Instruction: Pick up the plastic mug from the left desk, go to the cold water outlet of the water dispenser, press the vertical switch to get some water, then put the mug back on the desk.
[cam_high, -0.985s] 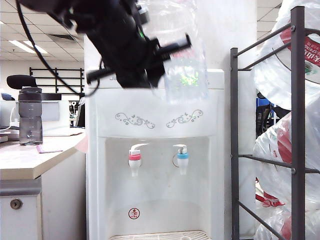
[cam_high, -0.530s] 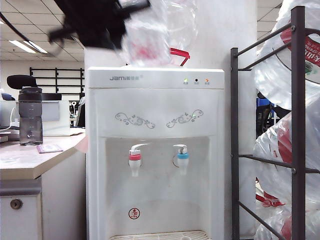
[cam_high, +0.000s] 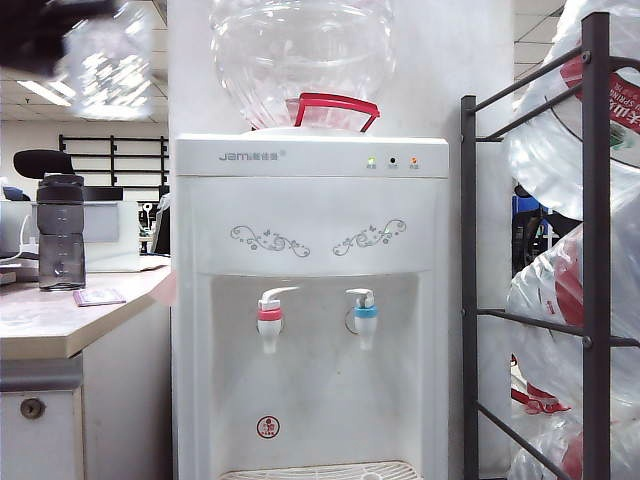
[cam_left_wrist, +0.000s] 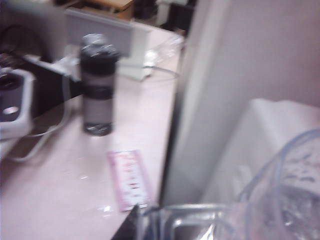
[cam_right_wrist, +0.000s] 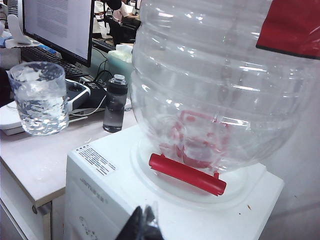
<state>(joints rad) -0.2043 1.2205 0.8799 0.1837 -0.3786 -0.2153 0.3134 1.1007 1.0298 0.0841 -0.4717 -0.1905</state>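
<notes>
The left gripper (cam_high: 45, 35), a blurred dark shape high at the exterior view's upper left corner, is clamped on the plastic mug (cam_high: 108, 70), while the right gripper (cam_right_wrist: 144, 225) shows only dark fingertip ends pressed together.

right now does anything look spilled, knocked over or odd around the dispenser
Nothing stands out. The plastic mug is upright in the air over the left desk, held by the shut left gripper, no spill visible. The right gripper is above the water dispenser.
</notes>
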